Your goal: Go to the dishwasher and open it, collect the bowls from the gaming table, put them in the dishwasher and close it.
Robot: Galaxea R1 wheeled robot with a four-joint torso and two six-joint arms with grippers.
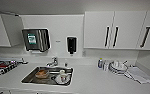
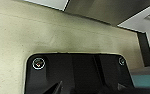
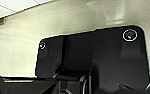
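Note:
I face a white kitchen counter [image 1: 91, 80] with a steel sink [image 1: 28, 79] set into it. The dishwasher, the bowls and the gaming table are out of view. In the sink lie a brownish-orange round item [image 1: 42, 73] and a white cup [image 1: 62, 75]. Each wrist view has the robot's dark plate in front of a pale surface [image 2: 28, 32], and a pale wall [image 3: 21, 45] stands behind the right one.
A tap [image 1: 52, 61] stands behind the sink. On the wall hang a paper towel dispenser [image 1: 36, 39] and a black soap dispenser [image 1: 71, 45]. White cupboards [image 1: 98, 30] with black handles sit upper right. A dish rack [image 1: 118, 67], small bottles [image 1: 100, 63] and a cloth [image 1: 139, 75] lie at the right; clutter [image 1: 3, 67] at the left.

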